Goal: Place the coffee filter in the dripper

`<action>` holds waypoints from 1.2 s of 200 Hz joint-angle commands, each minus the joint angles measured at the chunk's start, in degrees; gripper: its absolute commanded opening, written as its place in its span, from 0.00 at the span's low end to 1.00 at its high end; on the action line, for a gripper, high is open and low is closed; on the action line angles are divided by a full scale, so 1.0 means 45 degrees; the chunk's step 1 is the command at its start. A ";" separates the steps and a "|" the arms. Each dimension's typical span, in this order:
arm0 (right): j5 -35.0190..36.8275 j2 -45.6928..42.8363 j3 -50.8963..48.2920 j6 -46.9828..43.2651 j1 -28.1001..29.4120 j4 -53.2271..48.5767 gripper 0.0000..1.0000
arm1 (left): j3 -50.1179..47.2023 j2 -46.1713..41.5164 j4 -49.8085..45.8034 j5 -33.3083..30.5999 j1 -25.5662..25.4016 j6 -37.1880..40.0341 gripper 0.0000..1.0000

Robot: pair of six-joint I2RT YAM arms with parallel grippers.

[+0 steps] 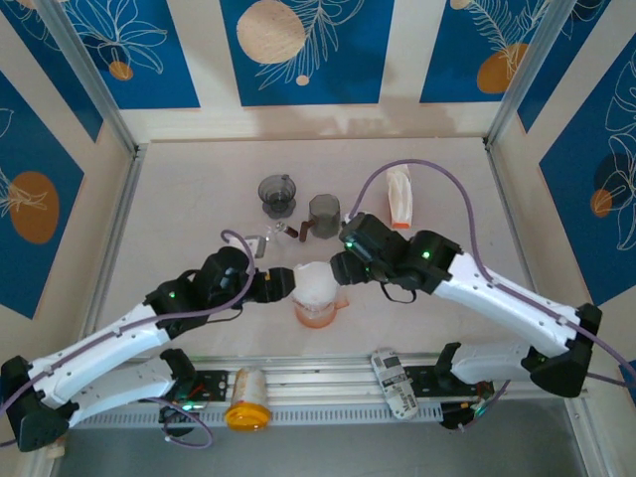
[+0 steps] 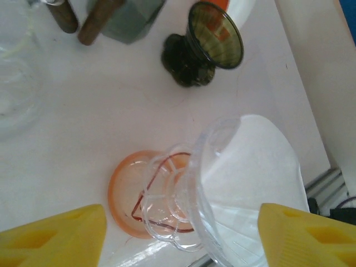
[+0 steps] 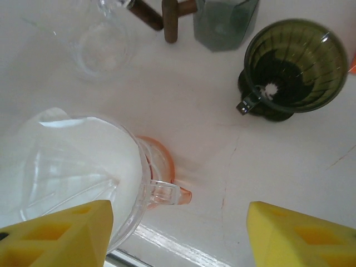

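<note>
A pale off-white table is seen, closed in by blue leaf-patterned wall panels on the far side and both flanks, with a metal rail along the near edge.

The yellow fingers of the left gripper are held wide apart, nothing clamped. Between them stands the clear plastic cone dripper, with the white paper coffee filter already seated inside it. Whether the filter's edge is touched by the fingertip beside it cannot be told.

The right gripper is likewise spread open and empty, one fingertip just beside the dripper's rim.

The dripper is carried on a translucent orange round base, near the rail. Beyond it, a dark smoky-green glass dripper, a grey-green faceted cup and a small clear glass are set well apart from the cone. Bare tabletop is left toward both side walls.
</note>
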 commanded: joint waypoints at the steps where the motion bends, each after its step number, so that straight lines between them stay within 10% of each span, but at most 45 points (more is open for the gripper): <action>1: 0.0680 -0.0832 -0.0390 0.0320 -0.0191 0.0228 0.64 | 0.0234 -0.0473 -0.0677 -0.0552 0.0901 0.0054 0.63; 91: 0.0024 -0.1903 -0.2078 0.1306 -0.0913 0.0086 0.63 | 0.0083 0.3052 0.1143 0.0365 0.5491 0.0072 0.52; 240: -0.0444 -0.3247 -0.3466 0.1483 -0.1310 0.0031 0.62 | 0.3259 0.7434 0.1281 -0.0941 0.6075 0.3022 0.54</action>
